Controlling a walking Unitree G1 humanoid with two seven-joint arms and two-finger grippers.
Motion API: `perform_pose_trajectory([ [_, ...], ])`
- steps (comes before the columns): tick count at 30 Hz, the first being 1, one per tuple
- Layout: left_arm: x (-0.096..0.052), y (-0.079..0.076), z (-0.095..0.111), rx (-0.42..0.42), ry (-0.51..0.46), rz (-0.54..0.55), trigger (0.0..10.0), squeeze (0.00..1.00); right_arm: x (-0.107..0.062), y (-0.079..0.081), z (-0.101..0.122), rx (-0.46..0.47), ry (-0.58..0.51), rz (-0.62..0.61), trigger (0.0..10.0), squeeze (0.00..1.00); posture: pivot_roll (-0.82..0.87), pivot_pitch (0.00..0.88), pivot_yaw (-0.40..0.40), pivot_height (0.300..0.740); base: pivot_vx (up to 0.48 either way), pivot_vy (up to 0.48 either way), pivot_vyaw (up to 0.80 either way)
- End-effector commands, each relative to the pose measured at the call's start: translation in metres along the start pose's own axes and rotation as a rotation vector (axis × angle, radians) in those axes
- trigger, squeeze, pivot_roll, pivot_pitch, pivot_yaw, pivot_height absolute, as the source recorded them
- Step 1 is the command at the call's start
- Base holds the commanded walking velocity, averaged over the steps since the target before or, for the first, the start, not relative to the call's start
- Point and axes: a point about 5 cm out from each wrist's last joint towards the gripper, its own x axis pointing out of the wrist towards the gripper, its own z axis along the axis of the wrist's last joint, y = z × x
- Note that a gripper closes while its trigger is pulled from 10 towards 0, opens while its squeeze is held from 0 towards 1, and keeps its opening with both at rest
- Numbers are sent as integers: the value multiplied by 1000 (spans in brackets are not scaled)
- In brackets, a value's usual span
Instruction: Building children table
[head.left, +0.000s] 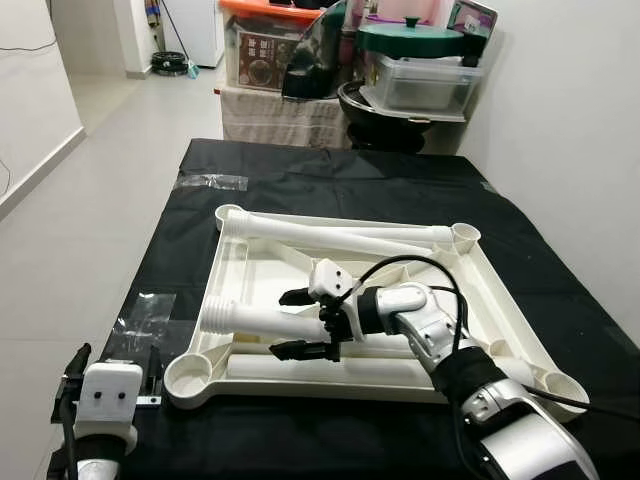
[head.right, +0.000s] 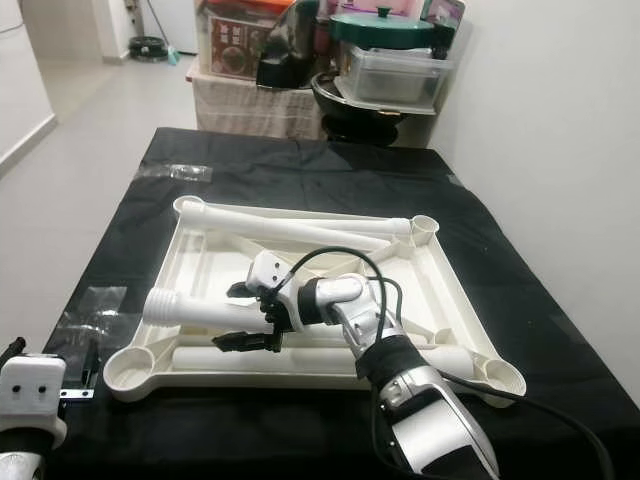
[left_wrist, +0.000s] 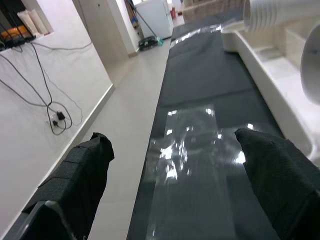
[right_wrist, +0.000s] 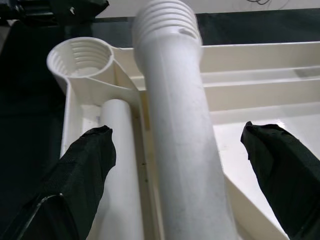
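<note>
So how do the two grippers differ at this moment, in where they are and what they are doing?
The right gripper reaches over the upturned white tabletop, open fingers straddling a threaded table leg without closing on it. The left gripper sits low at the near left corner of the black mat, off the tabletop, with clear tape lying ahead between its fingers. Both are open and hold nothing.

one tabletop (head.left: 520, 300), perhaps four table legs (head.left: 255, 322)
</note>
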Motion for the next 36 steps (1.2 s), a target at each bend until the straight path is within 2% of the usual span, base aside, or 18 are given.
perform_pose_trajectory([
  [1, -1, -4, 0, 0, -7, -25, 10000, 0, 4, -1, -3, -11, 19, -20, 10000, 0, 166, 0, -105, 740, 0, 0, 0],
  [7, -3, -5, -1, 1, -3, -30, 10000, 0, 7, 3, -8, 16, 38, 21, 10000, 0, 168, 0, -108, 740, 0, 0, 0],
  [10, -1, -5, 1, -1, -8, -27, 10000, 0, 10, 7, -24, 29, 145, 28, 10000, 0, 171, 0, -112, 740, 0, 0, 0],
  [11, -1, -5, 1, -1, -8, -27, 10000, 0, 10, 7, -24, 29, 145, 28, 10000, 0, 171, 0, -112, 740, 0, 0, 0],
  [12, 1, -5, 2, -3, -12, -24, 10000, 0, 10, 13, -34, 25, 206, 74, 8941, 0, 171, 0, -113, 740, 0, 0, 0],
  [13, 1, -5, 2, -3, -12, -24, 10000, 0, 10, 13, -34, 25, 206, 74, 8941, 0, 171, 0, -113, 740, 0, 0, 0],
  [14, 2, -5, 1, -2, -9, -22, 10000, 0, 11, 13, -35, 47, 209, 65, 4078, 0, 171, 0, -113, 740, 0, 0, 0],
  [15, 2, -5, 1, -2, -9, -22, 10000, 0, 11, 13, -35, 47, 209, 65, 4078, 0, 171, 0, -113, 740, 0, 0, 0],
  [16, 3, -4, 0, -1, -7, -20, 10000, 0, 11, 11, -36, 76, 212, 35, 0, 0, 171, 0, -113, 740, 0, 0, 0],
  [21, 4, -7, 0, -3, -6, -23, 10000, 0, 9, 2, -37, 165, 193, -77, 0, 0, 153, 0, -107, 740, 0, 0, 0],
  [23, 6, -9, 1, -6, -9, -25, 10000, 0, 7, -6, -30, 223, 131, -150, 0, 0, 146, 0, -104, 740, 0, 0, 0],
  [28, 7, -10, -1, -7, -5, -28, 10000, 0, 1, -14, -19, 269, 51, -169, 0, 0, 136, 0, -100, 740, 0, 0, 0],
  [33, 8, -10, -2, -12, 3, -26, 10000, 0, -6, -16, -17, 266, 34, -157, 0, 0, 128, 0, -100, 740, 0, 0, 0],
  [34, 10, -11, -1, -21, 1, -24, 10000, 0, -17, -23, -5, 236, -33, -178, 0, 0, 126, 0, -102, 740, 0, 0, 0],
  [35, 10, -11, -1, -21, 1, -24, 10000, 0, -17, -23, -5, 236, -33, -178, 0, 0, 126, 0, -102, 740, 0, 0, 0],
  [36, 11, -11, -1, -24, -2, -24, 10000, 0, -23, -29, 5, 204, -78, -200, 0, 0, 126, 0, -102, 740, 0, 0, 0],
])
